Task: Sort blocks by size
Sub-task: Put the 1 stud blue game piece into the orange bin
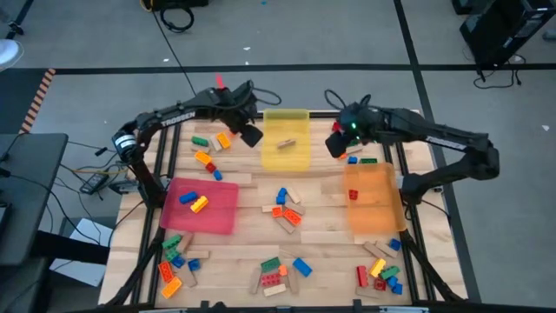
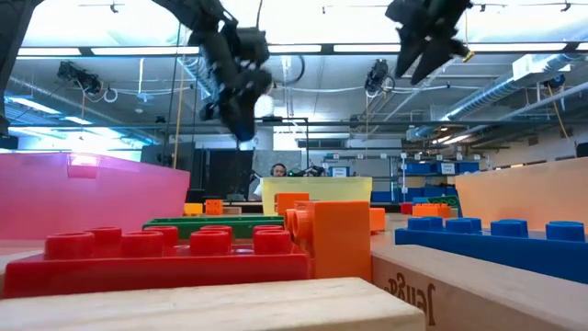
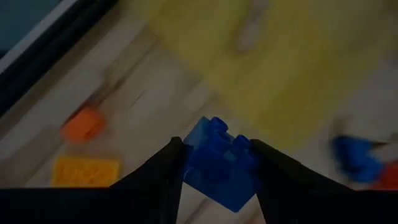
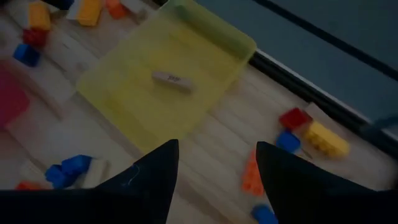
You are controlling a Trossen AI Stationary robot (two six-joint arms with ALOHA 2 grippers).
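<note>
The left end effector [image 3: 214,163] clenches one small blue studded brick [image 3: 221,162] between its two dark fingers, poised above the tabletop [image 1: 252,204] near the far edge, just beside the yellow tray [image 1: 287,149]. The right end effector [image 4: 216,163] hangs released, fingers spread and holding nothing, above the far edge on the other side of that tray. Three flat trays lie on the wood: the yellow one, carrying a single tan wooden block [image 1: 286,143]; a red tray [image 1: 204,207] toward the left edge with two bricks; and an orange tray [image 1: 375,202] toward the right edge with one red brick. Dozens of loose blocks [image 1: 285,209] scatter across the centre, the near edge and both near corners.
</note>
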